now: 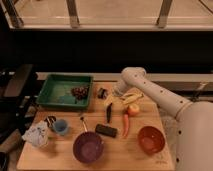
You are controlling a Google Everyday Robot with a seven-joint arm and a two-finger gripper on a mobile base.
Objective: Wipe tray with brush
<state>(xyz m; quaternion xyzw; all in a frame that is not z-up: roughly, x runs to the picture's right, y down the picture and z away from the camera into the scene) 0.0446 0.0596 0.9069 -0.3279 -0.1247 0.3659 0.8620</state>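
The green tray (56,95) lies at the back left of the wooden table, with a dark clump (79,92) in its right part. The brush (108,113), a slim black stick, lies on the table in the middle, right of the tray and left of the orange carrot (126,124). My gripper (102,93) hangs to the right of the tray, near the far end of the brush. Nothing shows in it.
A banana (131,96) and a round fruit (133,109) lie right of the gripper. A black block (106,130), a purple bowl (88,147) and an orange bowl (151,140) sit in front. A small utensil (82,123), a blue cup (61,126) and a white cloth (37,134) are front left.
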